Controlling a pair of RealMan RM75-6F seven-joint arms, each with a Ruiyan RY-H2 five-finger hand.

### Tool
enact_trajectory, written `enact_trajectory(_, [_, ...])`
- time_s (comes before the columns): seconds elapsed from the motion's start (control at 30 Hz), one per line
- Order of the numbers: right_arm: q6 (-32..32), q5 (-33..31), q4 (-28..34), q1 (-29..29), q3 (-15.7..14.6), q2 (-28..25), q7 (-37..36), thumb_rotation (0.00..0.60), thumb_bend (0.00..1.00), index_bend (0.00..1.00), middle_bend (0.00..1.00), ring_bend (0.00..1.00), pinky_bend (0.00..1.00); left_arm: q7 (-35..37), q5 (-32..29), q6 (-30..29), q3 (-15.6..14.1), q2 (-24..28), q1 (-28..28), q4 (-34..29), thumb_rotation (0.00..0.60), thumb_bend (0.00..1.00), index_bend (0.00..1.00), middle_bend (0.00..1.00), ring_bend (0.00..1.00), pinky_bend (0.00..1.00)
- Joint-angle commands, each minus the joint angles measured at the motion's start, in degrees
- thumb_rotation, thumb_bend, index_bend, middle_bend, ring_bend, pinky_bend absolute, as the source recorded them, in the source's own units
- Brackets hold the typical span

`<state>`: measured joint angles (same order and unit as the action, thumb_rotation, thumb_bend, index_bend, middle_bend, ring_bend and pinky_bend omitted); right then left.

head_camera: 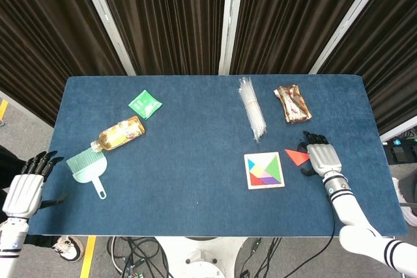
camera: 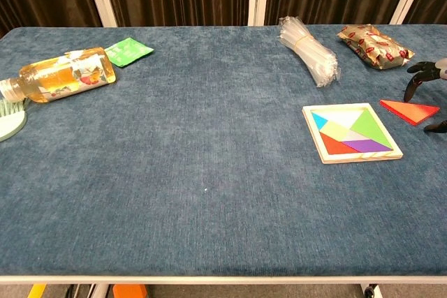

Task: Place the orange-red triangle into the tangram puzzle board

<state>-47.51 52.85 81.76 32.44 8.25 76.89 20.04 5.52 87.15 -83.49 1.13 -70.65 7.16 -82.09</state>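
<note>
From the head view, the orange-red triangle (head_camera: 297,156) lay flat on the blue table (head_camera: 195,128), just right of the tangram puzzle board (head_camera: 264,170) and not yet in it. The right hand (head_camera: 320,157) hovered at the triangle's right edge, fingers spread above it; whether they touched the piece could not be told, and nothing looked gripped. The left hand (head_camera: 26,187) hung off the table's left edge, open and holding nothing. A green brush (head_camera: 88,166), a bottle (head_camera: 119,133), a green packet (head_camera: 144,103), a bundle of clear straws (head_camera: 252,114) and a wrapped snack (head_camera: 292,103) lay well apart from the board.

From the chest view, the board (camera: 351,132) held coloured pieces: blue, yellow, green, purple and red. Any empty slot was hard to make out. The triangle (camera: 410,110) rested outside it to the right, with dark fingertips (camera: 413,83) curled just above its far corner. Judging by this, the grasp, the lift and the placing all remained to be done.
</note>
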Motion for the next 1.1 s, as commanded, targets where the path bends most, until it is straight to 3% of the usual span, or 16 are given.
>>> enact_trajectory(0.03, [0.2,-1.2,0.1,0.7,-0.2,0.2,0.8,0.600,0.15,0.34,0.00,0.00,0.00,0.1,0.0,0.0,0.0,0.0,-0.1,0.1,0.600,0.00,0.19,0.10,0.05,0.14])
enact_trajectory(0.63, [1.4,-2.4,-0.2,2.9,-1.3,0.5,0.2,0.600,0.18,0.38,0.00,0.00,0.00,0.7,-0.1,0.2,-0.1,-0.1,-0.2,0.7,0.600,0.00,0.19,0.10,0.05,0.14])
enact_trajectory(0.8, [1.0,-1.3,-0.5,2.9,-1.5,0.6,-1.0,0.600,0.20,0.44,0.00,0.00,0.00,0.8,0.0,0.3,-0.2,-0.1,-0.2,0.7,0.600,0.00,0.19,0.10,0.05,0.14])
enact_trajectory(1.1, [-0.5,2.5,2.2,2.5,-1.2,-2.0,-3.9,0.600,0.23,0.45,0.00,0.00,0.00,0.5,-0.1,0.2,0.0,-0.1,-0.1,0.5,0.600,0.00,0.19,0.10,0.05,0.14])
